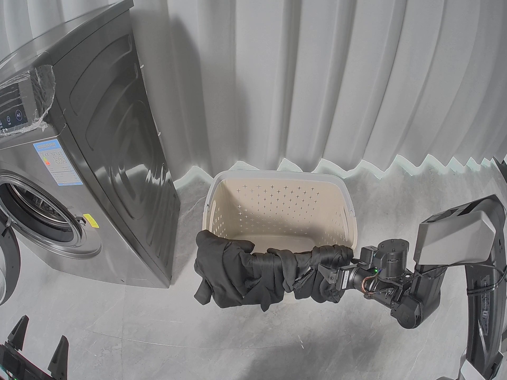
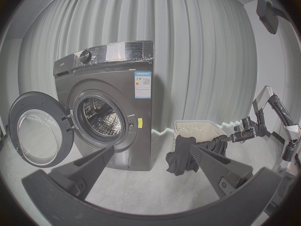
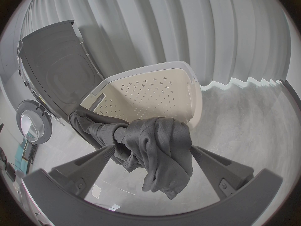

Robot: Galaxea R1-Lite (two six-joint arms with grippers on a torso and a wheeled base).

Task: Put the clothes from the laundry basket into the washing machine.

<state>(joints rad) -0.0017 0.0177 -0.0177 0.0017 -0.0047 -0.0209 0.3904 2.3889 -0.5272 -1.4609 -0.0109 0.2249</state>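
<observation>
Right gripper (image 1: 323, 278) gaped around a dark garment (image 1: 243, 275) draped over the rim of the laundry basket (image 1: 280, 176) (washing machine (image 1: 105, 133) open alongside); left gripper (image 2: 151, 149) gaped, empty.

The drum mouth (image 2: 102, 118) of the washing machine (image 2: 142, 126) is unblocked, its door (image 2: 39, 129) swung wide aside; bare floor (image 1: 158, 333) lies between it and the laundry basket (image 1: 280, 178), whose near rim a dark garment (image 1: 237, 275) covers

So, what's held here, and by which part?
Nothing yet: the right gripper is open around a bunched end of the dark cloth garment; the rest drapes over the rim of the cream plastic laundry basket. Left gripper: empty.
</observation>
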